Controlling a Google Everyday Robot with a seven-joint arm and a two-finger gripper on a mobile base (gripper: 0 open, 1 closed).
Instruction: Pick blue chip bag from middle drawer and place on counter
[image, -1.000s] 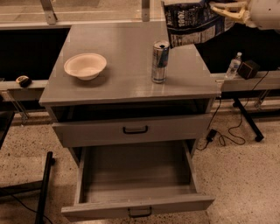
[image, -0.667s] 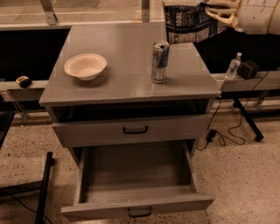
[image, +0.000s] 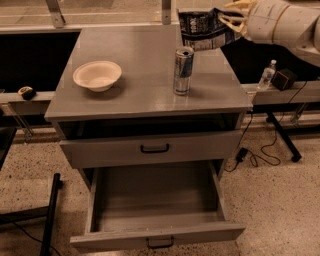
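Observation:
The blue chip bag (image: 204, 29), dark blue foil with white lettering, hangs over the far right part of the counter (image: 140, 75), well above its surface. My gripper (image: 231, 19) comes in from the upper right and is shut on the bag's right edge. The middle drawer (image: 157, 207) is pulled fully open at the bottom of the cabinet, and its inside shows nothing in it.
A silver-and-blue drink can (image: 183, 70) stands upright on the counter just in front of the bag. A white bowl (image: 97, 75) sits at the counter's left. The drawer above (image: 150, 148) is shut. A water bottle (image: 267, 75) and cables lie to the right.
The gripper and the bag have moved left and lower, nearer the counter's far right edge. The can, bowl and drawers have not moved.

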